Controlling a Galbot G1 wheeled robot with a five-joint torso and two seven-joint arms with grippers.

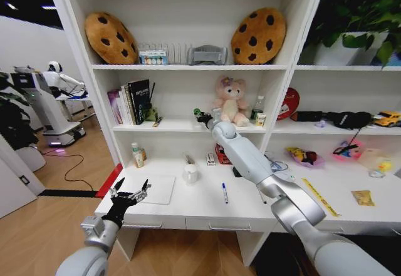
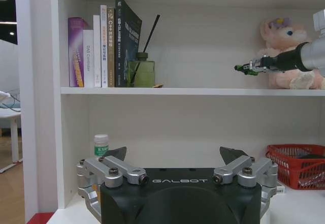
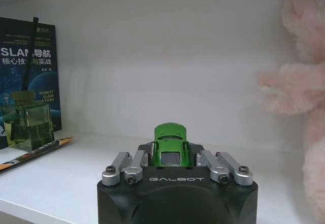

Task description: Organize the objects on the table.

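R arm stretched to 12 o'clock over the white desk [image 1: 250, 210], right gripper [image 3: 171, 153] clamped on small green toy car [image 3: 170, 145] above mid shelf. Left gripper [image 1: 128, 191] fingers apart, low at 8 o'clock.

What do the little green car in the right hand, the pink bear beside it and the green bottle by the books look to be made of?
Green car: glossy painted metal or hard plastic, with sharp highlights on its roof; it sits clamped in the right hand.
Pink bear: soft plush fabric with a fuzzy nap.
Green bottle: probably tinted glass, translucent, with a dark reed standing in it.
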